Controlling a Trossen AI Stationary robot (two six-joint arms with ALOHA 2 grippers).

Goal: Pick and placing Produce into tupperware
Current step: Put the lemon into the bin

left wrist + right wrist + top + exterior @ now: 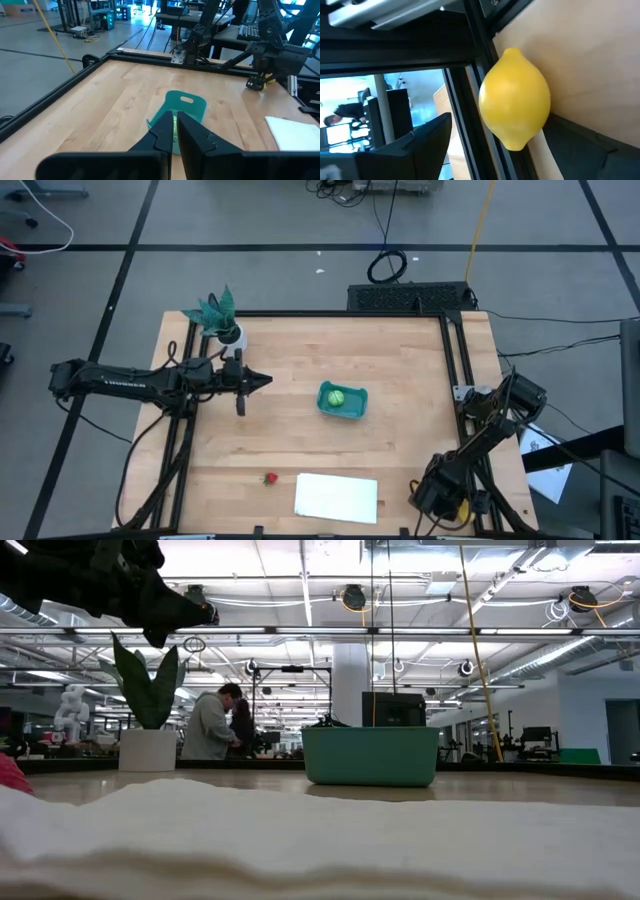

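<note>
The teal tupperware [356, 405] stands mid-table with the light-green round fruit [336, 396] inside it. The red strawberry [270, 478] lies on the wood near the front edge. The yellow lemon [515, 97] rests on the table against the black frame rail at the front right corner. My right gripper [500, 122] is open, with one finger on either side of the lemon. My left gripper [262, 380] hovers shut and empty above the table, left of the tupperware [186, 106]. My right gripper comes at the lemon slanting down, toward the front right corner. One finger [580, 145] lies close beside the lemon's lower side [540, 125]. Whether it touches, I cannot tell. The other finger [420, 145] stands clear of the lemon.
A flat white sheet [337, 496] lies at the front edge, right of the strawberry. A teal plant in a white pot [229, 332] stands at the far left corner. Black frame rails [455, 370] run along the table's sides. People stand in the room behind the table [215, 725].
</note>
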